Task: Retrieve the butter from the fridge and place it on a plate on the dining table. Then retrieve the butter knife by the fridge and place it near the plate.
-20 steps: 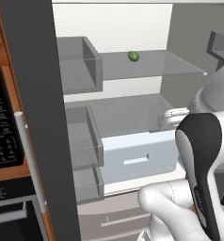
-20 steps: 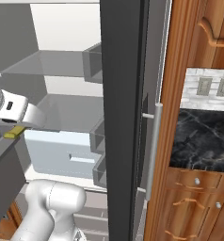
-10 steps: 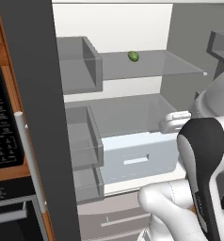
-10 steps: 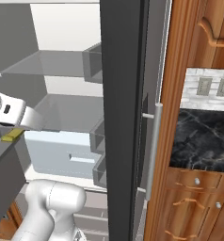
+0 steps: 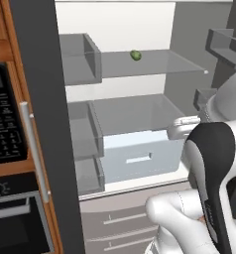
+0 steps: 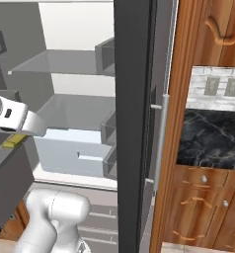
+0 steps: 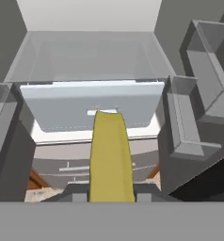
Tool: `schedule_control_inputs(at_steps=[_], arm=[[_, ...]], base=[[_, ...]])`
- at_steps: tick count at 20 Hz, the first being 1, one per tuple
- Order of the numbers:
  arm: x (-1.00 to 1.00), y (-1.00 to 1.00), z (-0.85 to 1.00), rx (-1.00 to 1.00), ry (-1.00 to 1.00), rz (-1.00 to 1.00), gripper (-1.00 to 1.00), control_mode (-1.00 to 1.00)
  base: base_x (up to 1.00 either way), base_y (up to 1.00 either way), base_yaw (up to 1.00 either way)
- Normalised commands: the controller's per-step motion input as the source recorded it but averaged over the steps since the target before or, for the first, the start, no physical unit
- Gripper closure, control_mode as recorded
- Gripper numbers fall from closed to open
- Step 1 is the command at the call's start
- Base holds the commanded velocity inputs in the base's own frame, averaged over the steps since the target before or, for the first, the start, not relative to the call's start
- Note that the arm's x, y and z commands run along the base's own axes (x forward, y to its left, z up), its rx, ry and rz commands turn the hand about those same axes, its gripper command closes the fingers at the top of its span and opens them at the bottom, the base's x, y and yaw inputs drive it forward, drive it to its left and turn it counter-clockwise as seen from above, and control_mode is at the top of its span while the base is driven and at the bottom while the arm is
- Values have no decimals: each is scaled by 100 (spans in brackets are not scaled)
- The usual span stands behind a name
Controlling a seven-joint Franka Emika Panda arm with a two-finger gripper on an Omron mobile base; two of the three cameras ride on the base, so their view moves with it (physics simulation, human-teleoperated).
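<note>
The fridge (image 5: 154, 62) stands open in front of me, with its white interior and glass shelves showing. My gripper (image 7: 111, 195) is shut on the butter (image 7: 111, 150), a yellow-olive stick that points from between the fingertips toward the pale drawer (image 7: 90, 110). In the right base view the butter (image 6: 13, 142) hangs under my white hand, in front of the fridge's lower shelves and left of the door bins. The plate, the dining table and the butter knife are out of view.
A small green fruit (image 5: 135, 55) lies on the upper shelf. The open fridge doors (image 5: 45, 99) (image 6: 134, 123) flank the arm, with door bins (image 7: 189, 117) close on the right. A black oven panel (image 5: 6, 124) is at the left. A marble wall counter (image 6: 213, 143) with wooden cabinets is at the right.
The hand with the butter has sunk slightly and shifted a little in front of the fridge. The grip is unchanged.
</note>
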Motion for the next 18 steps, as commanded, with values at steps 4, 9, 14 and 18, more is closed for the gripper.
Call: schedule_control_inputs(at_steps=[4,9,14,18], arm=[[0,0,0,0,0,0,100,100],[0,0,0,0,0,0,100,100],[0,0,0,0,0,0,100,100],[0,0,0,0,0,0,100,100]], base=[[-73,3,0],[-68,15,0],[-60,23,0],[-58,23,0]])
